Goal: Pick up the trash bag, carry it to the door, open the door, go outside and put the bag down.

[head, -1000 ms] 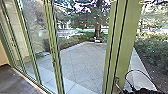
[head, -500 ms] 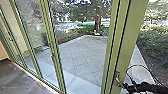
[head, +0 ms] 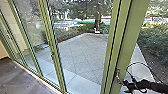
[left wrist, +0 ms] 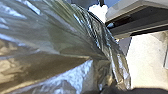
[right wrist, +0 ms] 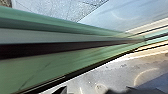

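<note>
Apparently holding the black right hand just beside the metal lever of the green-framed glass door, probably for working it. Carrying the shiny silver-grey plastic trash bag close in on the left, likely to spare the right for opening. Being unable to tell open from closed, right hand or left hand. Facing pale paving outside.

Before me: glass panels, with paving beyond and a tree behind that. Left: indoor floor, this side of the panels. Right: handle on door frame, shrubs farther right.
</note>
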Robot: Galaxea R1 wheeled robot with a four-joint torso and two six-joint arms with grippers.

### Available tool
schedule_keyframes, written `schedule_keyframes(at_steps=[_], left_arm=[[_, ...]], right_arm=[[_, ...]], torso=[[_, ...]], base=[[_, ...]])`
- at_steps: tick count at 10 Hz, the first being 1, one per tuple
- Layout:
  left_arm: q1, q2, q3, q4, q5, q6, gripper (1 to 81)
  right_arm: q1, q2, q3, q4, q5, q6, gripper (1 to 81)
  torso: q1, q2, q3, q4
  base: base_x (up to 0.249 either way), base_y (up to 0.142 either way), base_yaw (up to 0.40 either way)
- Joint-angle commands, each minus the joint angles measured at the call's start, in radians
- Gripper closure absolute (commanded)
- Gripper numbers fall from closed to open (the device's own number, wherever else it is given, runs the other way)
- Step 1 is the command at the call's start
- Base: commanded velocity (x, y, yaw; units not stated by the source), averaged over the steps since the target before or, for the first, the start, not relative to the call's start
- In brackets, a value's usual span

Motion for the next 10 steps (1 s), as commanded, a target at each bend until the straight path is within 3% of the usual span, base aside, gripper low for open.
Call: schedule_keyframes(at_steps=[1,10], left_arm=[[-0.011,-0.006,0.010,-0.006,0.080,0.003,81.1],[0.017,-0.021,0.010,-0.010,0.081,0.003,81.1]], right_arm=[[-0.004,0.055,-0.040,-0.089,-0.230,0.063,1.0],[0.105,0.054,-0.088,-0.087,-0.226,0.060,1.0]], torso=[[0.000,0.000,0.000,0.000],[0.000,0.000,-0.002,0.000]], base=[[0.000,0.000,0.000],[0.000,0.000,0.000]])
